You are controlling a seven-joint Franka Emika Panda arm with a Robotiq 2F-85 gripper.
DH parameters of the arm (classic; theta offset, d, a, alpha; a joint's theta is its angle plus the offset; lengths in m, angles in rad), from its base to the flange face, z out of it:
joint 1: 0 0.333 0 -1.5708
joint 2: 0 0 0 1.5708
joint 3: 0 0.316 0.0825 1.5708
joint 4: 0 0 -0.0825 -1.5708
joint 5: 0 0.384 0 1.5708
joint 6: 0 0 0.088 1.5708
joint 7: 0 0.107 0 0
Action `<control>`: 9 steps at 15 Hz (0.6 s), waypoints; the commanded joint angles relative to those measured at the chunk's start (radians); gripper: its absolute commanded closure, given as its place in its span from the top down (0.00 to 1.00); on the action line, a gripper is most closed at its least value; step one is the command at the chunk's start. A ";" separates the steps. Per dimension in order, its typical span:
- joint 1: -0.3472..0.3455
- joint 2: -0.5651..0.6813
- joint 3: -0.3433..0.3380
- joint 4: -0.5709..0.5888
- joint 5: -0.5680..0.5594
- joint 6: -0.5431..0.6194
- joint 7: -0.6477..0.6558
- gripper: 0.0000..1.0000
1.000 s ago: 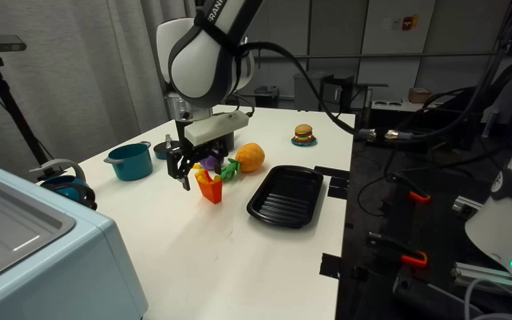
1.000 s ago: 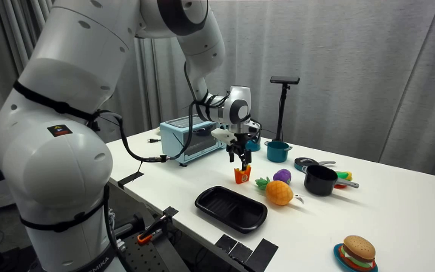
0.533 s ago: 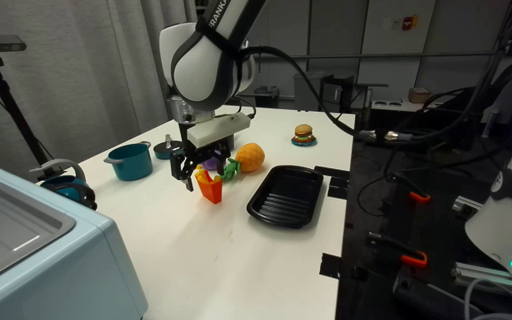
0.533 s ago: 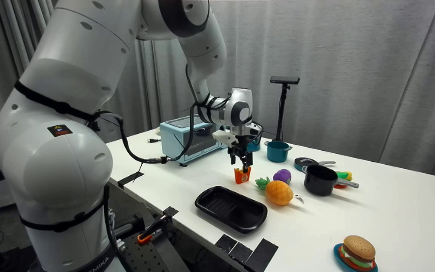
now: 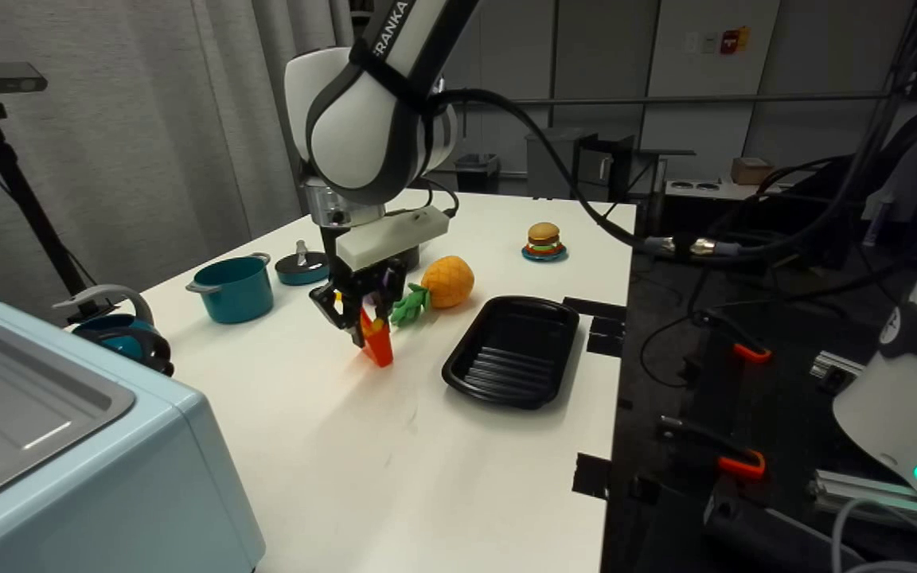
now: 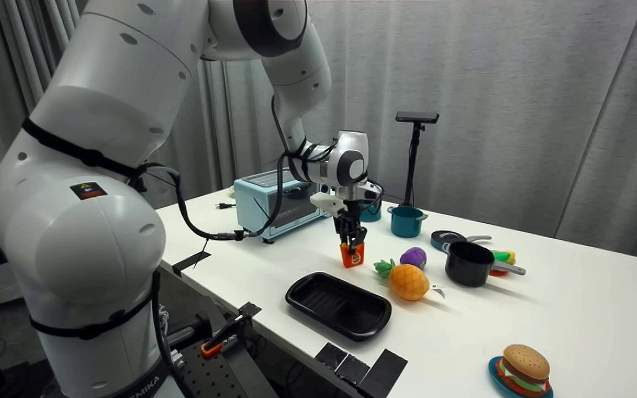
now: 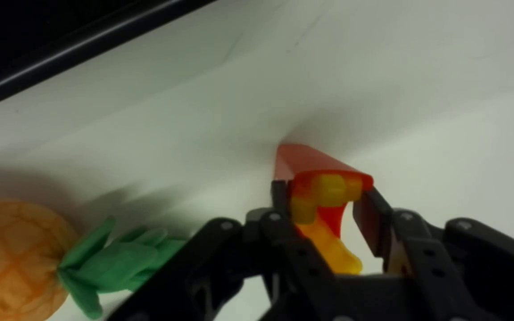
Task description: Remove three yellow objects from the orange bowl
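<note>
Very near, in the lower middle of the wrist view, the black fingers (image 7: 375,218) stand on two sides of an orange-red carton (image 7: 315,161) and pinch it between them. The yellow pieces (image 7: 330,191) are in this carton and stick out of its open top, partly covered by the fingers. In both exterior views the carton looks a little tilted; whether its bottom touches the white tabletop (image 7: 194,116), I cannot tell. In the lower left of the wrist view lies a pineapple toy (image 7: 11,263), its green leaves (image 7: 109,265) directed to the carton but apart from it. The black tray (image 7: 74,49) shows in the upper left corner.

In an exterior view the robot arm (image 6: 75,237) is nearest and fills the left part of the frame. In the lower right is a burger toy (image 6: 523,362) on a blue plate (image 6: 493,373). Behind the tray, the pineapple toy lies just beside a purple toy (image 6: 413,257). Right of the middle stands a black saucepan (image 6: 465,273), and behind it a yellow and green shape (image 6: 504,257) is mostly hidden. Farther are a shallow teal pan (image 6: 439,244), a teal pot (image 6: 406,224) and, left of the middle, a light blue oven (image 6: 252,204). Last come a camera stand (image 6: 411,166) and the gray curtain (image 6: 490,110)
</note>
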 commanded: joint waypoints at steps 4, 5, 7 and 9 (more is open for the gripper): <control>0.024 0.005 -0.019 0.014 0.013 0.025 0.008 0.06; 0.025 0.004 -0.019 0.014 0.013 0.023 0.007 0.08; 0.027 0.004 -0.019 0.014 0.012 0.020 0.008 0.57; 0.028 0.004 -0.019 0.014 0.011 0.018 0.004 0.70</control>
